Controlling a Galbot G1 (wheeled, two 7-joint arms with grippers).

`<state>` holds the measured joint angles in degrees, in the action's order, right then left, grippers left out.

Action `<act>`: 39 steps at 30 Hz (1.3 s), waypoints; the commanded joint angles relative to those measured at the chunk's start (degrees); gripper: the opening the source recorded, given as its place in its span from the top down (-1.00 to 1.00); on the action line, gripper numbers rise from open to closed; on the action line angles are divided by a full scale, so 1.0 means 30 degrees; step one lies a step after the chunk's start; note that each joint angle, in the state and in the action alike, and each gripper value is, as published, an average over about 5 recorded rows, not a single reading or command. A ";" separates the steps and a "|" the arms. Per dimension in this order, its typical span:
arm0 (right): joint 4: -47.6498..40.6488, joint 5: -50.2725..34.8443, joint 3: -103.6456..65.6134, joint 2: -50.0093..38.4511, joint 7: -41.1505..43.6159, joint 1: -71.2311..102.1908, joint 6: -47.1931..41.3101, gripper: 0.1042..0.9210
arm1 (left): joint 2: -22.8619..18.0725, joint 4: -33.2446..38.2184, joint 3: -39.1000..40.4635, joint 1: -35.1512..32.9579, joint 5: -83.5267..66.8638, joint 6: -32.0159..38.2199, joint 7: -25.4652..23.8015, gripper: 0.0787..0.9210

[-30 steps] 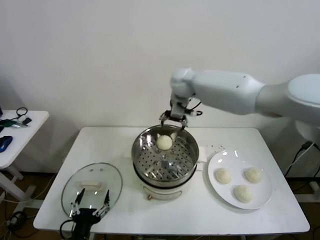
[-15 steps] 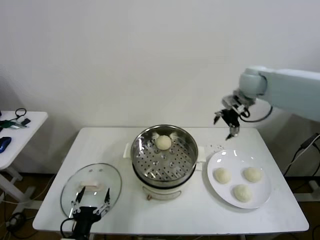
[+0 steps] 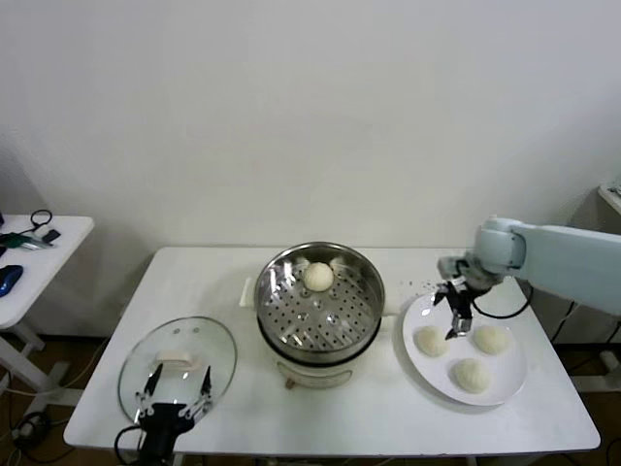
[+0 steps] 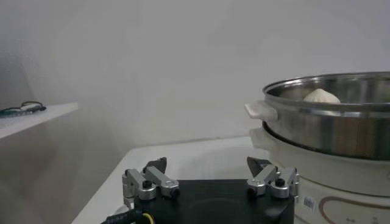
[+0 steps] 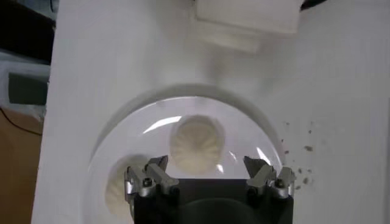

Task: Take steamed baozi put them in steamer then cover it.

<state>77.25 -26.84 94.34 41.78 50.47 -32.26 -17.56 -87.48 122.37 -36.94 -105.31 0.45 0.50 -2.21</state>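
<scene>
Having dropped from mid-air, right tool (image 3: 459, 316) hangs wide above plate (image 3: 419, 364) baozi (image 3: 432, 341).

Steamer (image 3: 320, 311) — shiny perforated metal.

White table (image 3: 243, 408) has the steamer (image 3: 319, 311) dead center, the cover (image 3: 179, 364) lying flat around 8 o'clock, a white plate (image 3: 423, 369) at 3 o'clock.

Wall (image 3: 291, 107): plain white, evenly lit.
Table (image 3: 233, 398): white, against the wall.
Side table (image 3: 39, 262): white, at left.
</scene>
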 commanded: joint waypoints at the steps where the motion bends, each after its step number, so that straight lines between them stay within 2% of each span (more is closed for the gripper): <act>1: -0.0733 0.1063 -0.1986 0.0198 -0.0995 0.3142 -0.1607 -0.76 | -0.0010 0.0033 0.0041 -0.0101 0.0117 0.0082 0.0020 -0.77; 18: -0.1909 0.1943 -0.2406 0.1360 -0.0681 0.3736 -0.1344 -0.75 | -0.0055 0.0159 0.0179 -0.0388 0.0339 0.0281 0.0066 -0.77; 28: -0.1849 0.1948 -0.2176 0.1415 0.0044 0.3414 -0.1010 -0.39 | -0.0077 0.0162 0.0224 -0.0384 0.0375 0.0295 0.0073 -0.77; 39: -0.1643 0.0984 -0.0989 0.1380 0.1637 0.0989 0.0010 -0.26 | -0.0129 0.0177 0.0302 -0.0381 0.0419 0.0275 0.0084 -0.77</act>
<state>72.04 -22.51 89.01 45.85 52.56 -24.73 -18.89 -87.86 122.94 -36.05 -106.44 1.72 1.38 -1.96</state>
